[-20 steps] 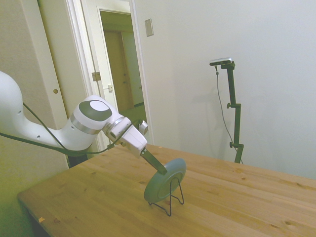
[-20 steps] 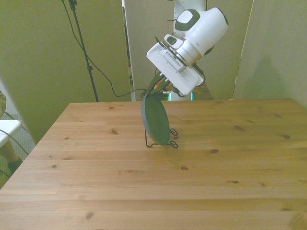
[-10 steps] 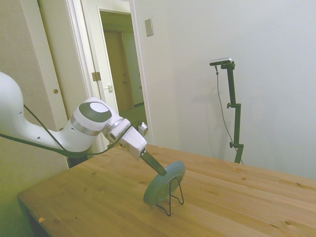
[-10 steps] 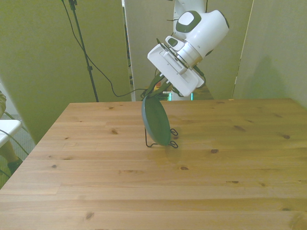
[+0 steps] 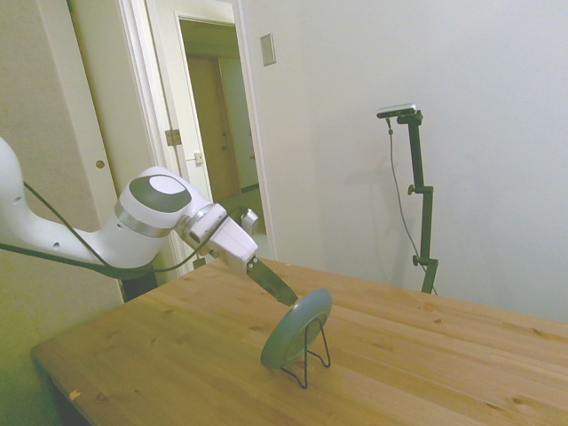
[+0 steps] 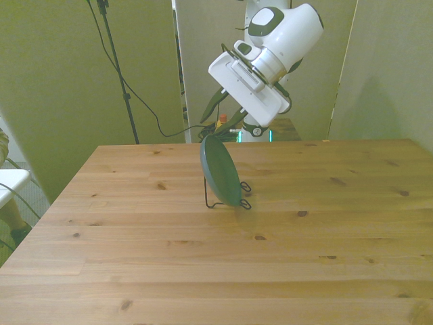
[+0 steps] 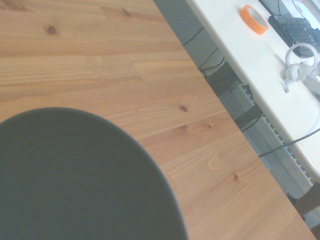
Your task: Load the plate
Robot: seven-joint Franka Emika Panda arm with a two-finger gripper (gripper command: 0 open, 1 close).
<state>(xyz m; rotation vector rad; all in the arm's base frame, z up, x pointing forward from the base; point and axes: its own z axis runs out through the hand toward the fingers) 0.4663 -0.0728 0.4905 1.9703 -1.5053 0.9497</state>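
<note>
The teal plate stands on edge, leaning in the thin black wire stand near the middle of the wooden table. In the front view the plate shows its dark face, with the stand's feet behind it. My gripper slants down from the side view's left, its tips just above and behind the plate's top rim. In the front view my gripper has its fingers spread apart, open, holding nothing. The wrist view shows the plate's dark face up close.
Past the table's edge, the wrist view shows a white desk with an orange tape roll and cables. An open doorway is behind the arm in the side view.
My gripper has opened, letting go of the plate's top rim, and has drawn back up and away from it. The plate stays leaning in the stand.
</note>
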